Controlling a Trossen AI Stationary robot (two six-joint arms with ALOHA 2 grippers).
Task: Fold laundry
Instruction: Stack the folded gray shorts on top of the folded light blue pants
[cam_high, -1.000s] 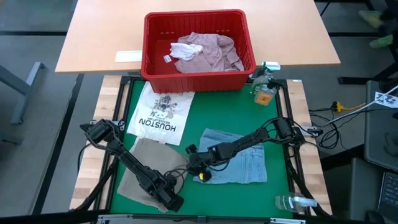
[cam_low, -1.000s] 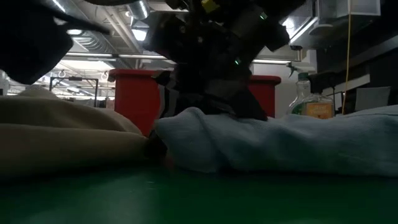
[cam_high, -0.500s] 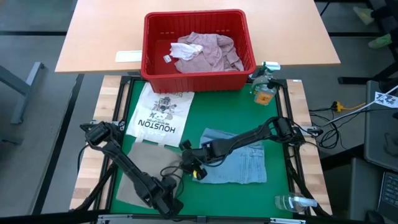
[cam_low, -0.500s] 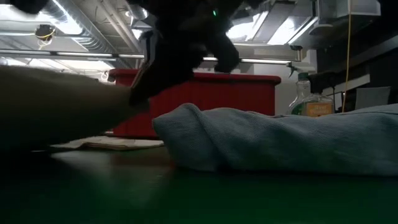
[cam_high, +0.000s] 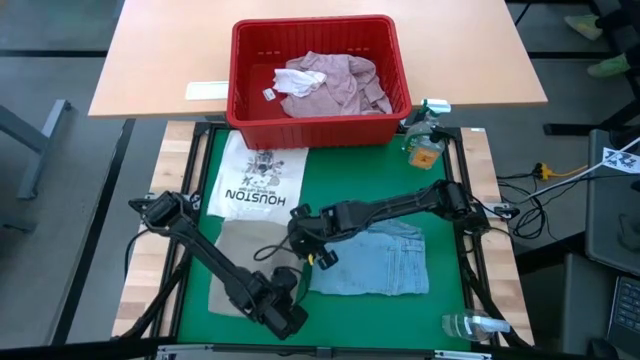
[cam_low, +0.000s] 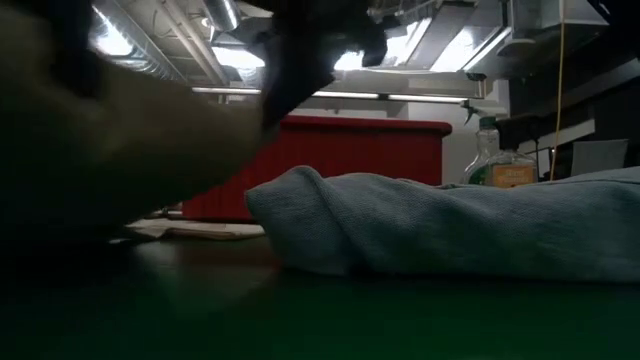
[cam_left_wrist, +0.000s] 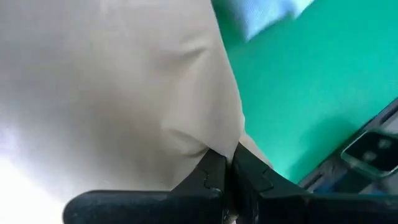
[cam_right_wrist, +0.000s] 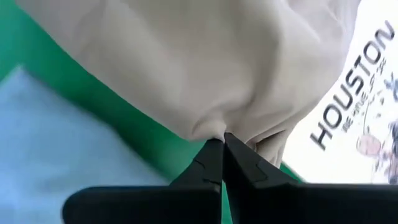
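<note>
Both grippers pinched tight on the tan cloth (cam_high: 245, 262), fingers closed with fabric between the tips.

Left gripper (cam_high: 283, 312) sits at the cloth's near right corner, close to the counter's front edge. In the left wrist view the fingers (cam_left_wrist: 214, 177) meet on a gathered fold of tan cloth (cam_left_wrist: 112, 93), green mat (cam_left_wrist: 311, 93) beyond it.

Right gripper (cam_high: 303, 222) holds the far right corner, reaching across from the right side. In the right wrist view the fingers (cam_right_wrist: 211, 163) clamp a puckered edge of tan cloth (cam_right_wrist: 186, 62).

Around it:
- Folded light blue jeans (cam_high: 375, 262) just right of the cloth on the green mat; right arm passes over their far edge. In the low view they fill the mid-ground (cam_low: 440, 232).
- White "HOUSTON" shirt (cam_high: 258, 180) flat, just beyond the cloth's far edge, near the right gripper.
- Red basket (cam_high: 315, 112) further back, pink-mauve shirt (cam_high: 330, 85) heaped inside.
- Spray bottle (cam_high: 425, 140) right of the basket; clear bottle (cam_high: 470, 325) lying at the near right corner.

Low view: left side blocked by a dark blurred mass, can't resolve it.
</note>
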